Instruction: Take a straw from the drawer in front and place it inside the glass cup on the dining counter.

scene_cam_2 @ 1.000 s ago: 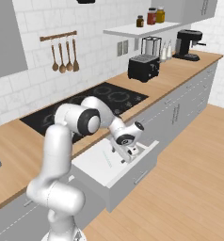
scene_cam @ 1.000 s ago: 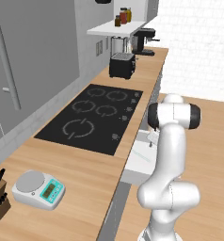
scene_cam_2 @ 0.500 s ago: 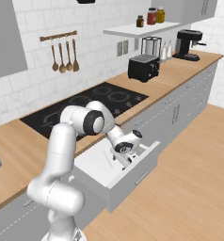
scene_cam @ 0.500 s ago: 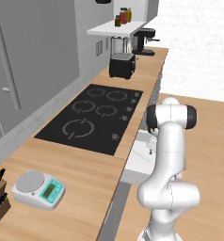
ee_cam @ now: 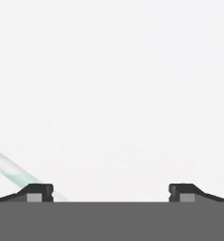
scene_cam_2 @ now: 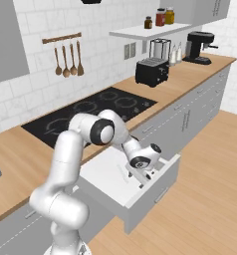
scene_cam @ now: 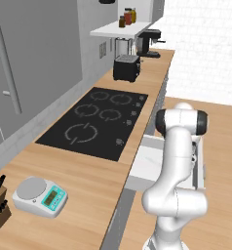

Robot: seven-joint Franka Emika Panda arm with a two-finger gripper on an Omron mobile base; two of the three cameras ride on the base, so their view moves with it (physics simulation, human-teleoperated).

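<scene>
The drawer (scene_cam_2: 108, 182) stands pulled out below the wood worktop, its white inside visible around my hand; its pale floor (scene_cam: 148, 166) also shows beside the arm. My gripper (scene_cam_2: 139, 174) reaches down into the drawer near its front panel. Close over the white floor, the gripper (ee_cam: 111, 190) is open, with its fingertips (ee_cam: 38, 190) wide apart and nothing between them. The straw (ee_cam: 10, 168), white with faint green stripes, lies slanted at the lower left and runs under the left fingertip. The glass cup and the dining counter are out of view.
A black cooktop (scene_cam: 96, 122) is set in the worktop behind the drawer. Farther along stand a toaster (scene_cam_2: 151, 71) and a coffee machine (scene_cam_2: 199, 47). A kitchen scale (scene_cam: 40, 195) sits at the near end. Wood floor (scene_cam_2: 205, 199) lies open beside the drawer front.
The hand has dropped lower into the drawer and moved toward its front panel. The jaws have stayed wide apart.
</scene>
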